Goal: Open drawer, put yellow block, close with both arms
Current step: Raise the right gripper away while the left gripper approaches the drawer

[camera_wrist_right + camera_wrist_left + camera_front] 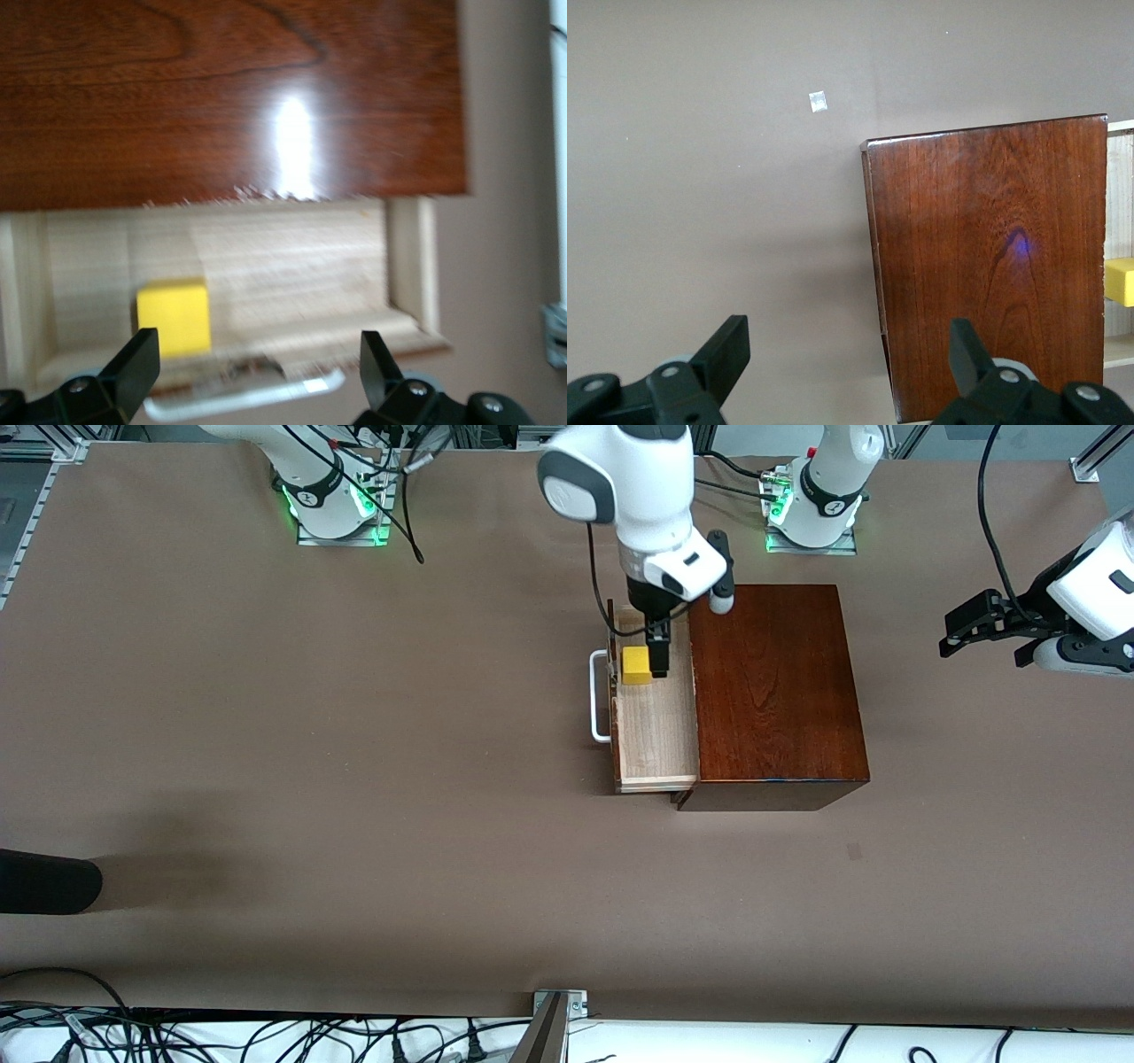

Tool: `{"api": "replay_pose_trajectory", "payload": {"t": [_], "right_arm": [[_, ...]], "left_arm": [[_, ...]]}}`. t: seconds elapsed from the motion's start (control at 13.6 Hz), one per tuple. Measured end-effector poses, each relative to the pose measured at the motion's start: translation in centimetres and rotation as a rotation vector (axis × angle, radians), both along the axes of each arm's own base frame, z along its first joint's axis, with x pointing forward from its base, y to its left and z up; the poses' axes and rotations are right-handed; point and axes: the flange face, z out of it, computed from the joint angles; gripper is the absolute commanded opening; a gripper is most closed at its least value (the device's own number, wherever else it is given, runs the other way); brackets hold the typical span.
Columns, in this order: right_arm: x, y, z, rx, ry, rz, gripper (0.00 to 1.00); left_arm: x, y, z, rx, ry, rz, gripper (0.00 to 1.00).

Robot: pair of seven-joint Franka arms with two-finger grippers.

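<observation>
The drawer [651, 731] is pulled out of the mahogany box [771, 691] toward the right arm's end of the table, its white handle [600, 695] outermost. The yellow block [636, 665] lies in the drawer, at the end farther from the front camera. My right gripper [657, 662] hangs over the drawer right beside the block, open and empty. The right wrist view shows the block [173, 316] on the drawer floor [292, 257] below the open gripper [257, 350]. My left gripper [950, 631] waits open in the air past the box at the left arm's end. The left wrist view shows the gripper [846, 336], the box [992, 266] and the block [1121, 282].
A dark rounded object [44, 881] juts in at the right arm's end, nearer the front camera. A small pale mark [819, 101] lies on the brown table beside the box. A metal bracket [558, 1003] sits at the table's near edge.
</observation>
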Motion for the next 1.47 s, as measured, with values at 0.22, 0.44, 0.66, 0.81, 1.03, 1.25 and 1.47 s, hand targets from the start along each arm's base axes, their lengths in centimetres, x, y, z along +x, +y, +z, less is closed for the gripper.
{"api": "replay_pose_trajectory", "payload": {"t": [0.22,0.44,0.66,0.81,1.03,1.25,1.47], "right_arm": [[4.3,-6.2,5.7,-0.024,-0.027,-0.126,1.00],[9.6,-15.4,12.2,0.025,-0.010,-0.288,1.00],[12.5,-25.0,18.2,0.040,-0.013,-0.428,1.00],[12.1,-29.1,20.8,0.019,0.012,-0.488,1.00],[11.8,-33.7,22.4,0.020,0.030,-0.551,1.00],[12.3,-39.7,22.7,0.060,0.081,-0.634,1.00],[13.2,-45.7,22.2,0.090,0.129,-0.730,1.00]], "left_arm": [[0.1,0.1,-0.3,0.000,0.005,0.001,1.00],[0.4,-0.3,-0.9,0.001,0.018,-0.006,1.00],[0.7,-2.5,-2.3,0.001,0.056,-0.055,1.00],[0.4,-6.9,-3.1,-0.001,0.078,-0.145,1.00],[-1.9,-17.0,-3.7,-0.007,0.095,-0.358,1.00],[-5.4,-27.5,-5.9,-0.056,0.145,-0.528,1.00],[-7.6,-36.3,-9.0,-0.122,0.202,-0.637,1.00]]}}
